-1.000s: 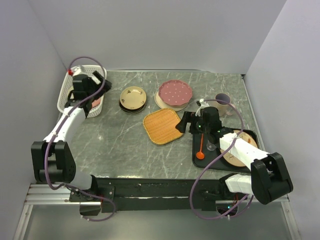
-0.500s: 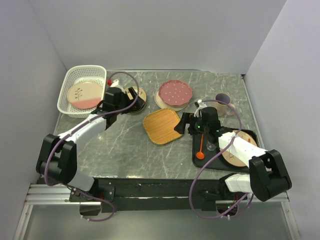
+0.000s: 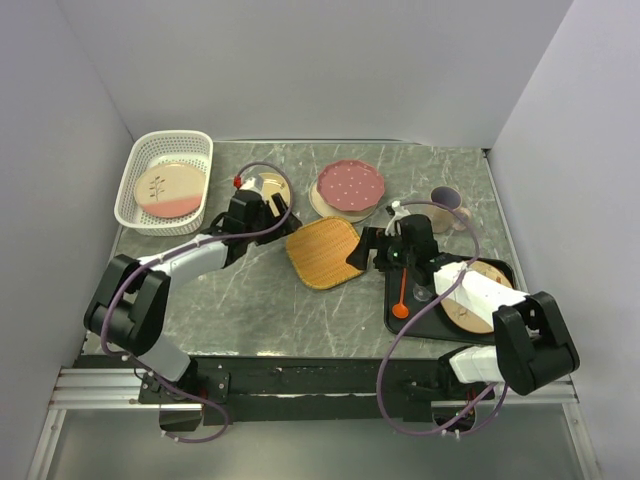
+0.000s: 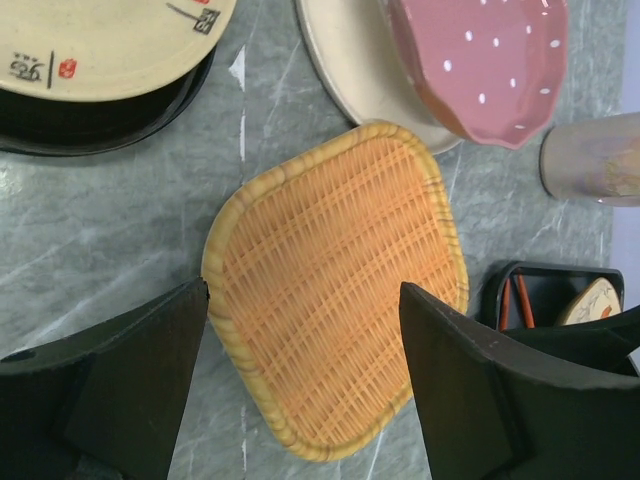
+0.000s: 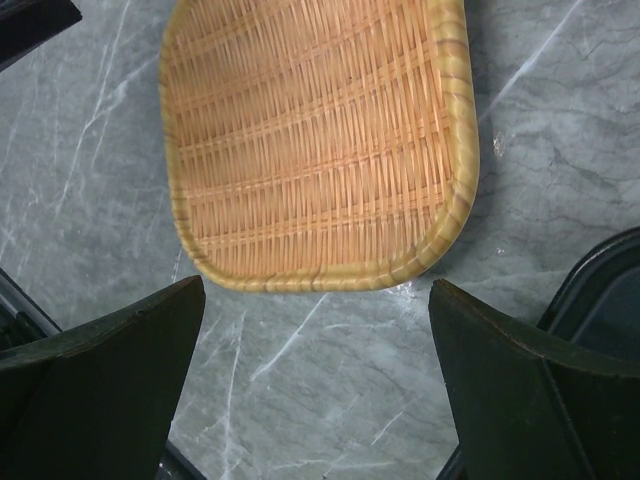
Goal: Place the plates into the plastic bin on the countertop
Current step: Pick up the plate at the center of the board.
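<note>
We see the left hand, fingers apart and empty, has swung from the bin at 10 o'clock, where 1 sprig plate now lies, toward the central woven plate, the likely next pick, while the right hand gapes at its 3 o'clock.

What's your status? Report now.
Left tool open over woven plate. Right tool open, close beside it, may crowd. Sprig plate in bin.
</note>
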Available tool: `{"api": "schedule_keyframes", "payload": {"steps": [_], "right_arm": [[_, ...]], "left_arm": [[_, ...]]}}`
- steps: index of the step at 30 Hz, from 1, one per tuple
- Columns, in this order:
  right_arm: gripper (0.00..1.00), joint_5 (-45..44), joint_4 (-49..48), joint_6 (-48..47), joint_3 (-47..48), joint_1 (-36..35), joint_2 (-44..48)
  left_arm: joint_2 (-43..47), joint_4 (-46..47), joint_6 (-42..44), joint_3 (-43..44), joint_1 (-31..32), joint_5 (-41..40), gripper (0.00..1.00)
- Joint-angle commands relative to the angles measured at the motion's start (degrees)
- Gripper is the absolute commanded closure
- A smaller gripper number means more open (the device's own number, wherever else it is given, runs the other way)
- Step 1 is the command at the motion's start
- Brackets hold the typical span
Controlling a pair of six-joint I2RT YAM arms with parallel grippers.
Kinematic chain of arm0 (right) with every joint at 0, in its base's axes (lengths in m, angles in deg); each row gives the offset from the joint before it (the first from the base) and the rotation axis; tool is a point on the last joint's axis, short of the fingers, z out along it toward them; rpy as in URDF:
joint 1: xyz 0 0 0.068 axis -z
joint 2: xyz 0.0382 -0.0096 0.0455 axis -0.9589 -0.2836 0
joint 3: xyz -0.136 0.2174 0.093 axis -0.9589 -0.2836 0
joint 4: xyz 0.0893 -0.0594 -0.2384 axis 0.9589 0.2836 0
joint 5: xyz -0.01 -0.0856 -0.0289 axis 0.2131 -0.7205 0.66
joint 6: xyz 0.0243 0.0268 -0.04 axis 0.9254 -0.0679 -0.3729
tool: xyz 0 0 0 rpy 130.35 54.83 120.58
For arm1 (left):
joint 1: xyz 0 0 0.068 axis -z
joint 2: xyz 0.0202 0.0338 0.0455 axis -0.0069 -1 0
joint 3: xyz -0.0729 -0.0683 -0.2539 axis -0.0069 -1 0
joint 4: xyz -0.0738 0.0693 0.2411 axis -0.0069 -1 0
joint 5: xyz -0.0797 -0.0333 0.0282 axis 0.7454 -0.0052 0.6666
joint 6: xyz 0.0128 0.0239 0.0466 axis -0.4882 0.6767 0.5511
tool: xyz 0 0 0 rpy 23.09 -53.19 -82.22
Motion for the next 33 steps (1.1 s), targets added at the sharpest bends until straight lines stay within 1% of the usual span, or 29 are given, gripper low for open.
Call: {"api": "schedule_keyframes", "payload": {"steps": [1, 6, 11, 13, 17, 22, 33], "right_arm": [[0.0, 0.9, -2.4, -0.8, 0.7, -0.4, -0.6], [0.0, 1.0, -2.3, -0.9, 1.0, -0.4, -1.2], [0.0, 1.0, -2.1, -0.9, 1.2, -0.4, -1.9], [0.0, 1.0, -2.1, -0.9, 1.1, -0.4, -1.9], [0.0, 0.9, -2.1, -0.9, 1.3, -0.4, -2.0], [0.0, 0.3, -1.6, -1.0, 1.5, -0.4, -2.2], [0.0, -0.2, -1.7, -1.0, 1.4, -0.4, -2.1]], "left_arm": [[0.0, 3.3, -0.6, -1.3, 0.2, -0.7, 0.19], [-0.9, 4.2, -1.1, -3.7, 0.8, -0.5, 0.2], [-2.4, 7.9, -2.0, -7.0, 0.8, 1.4, 0.21], [-3.3, 9.1, -2.3, -7.8, 0.8, 2.1, 0.23], [-4.5, 13.4, -3.5, -10.4, 0.9, 3.8, 0.26], [-6.7, 16.6, -4.3, -11.8, 0.9, 5.6, 0.26], [-11.9, 27.4, -8.8, -16.8, 0.8, 10.3, 0.26]]}}
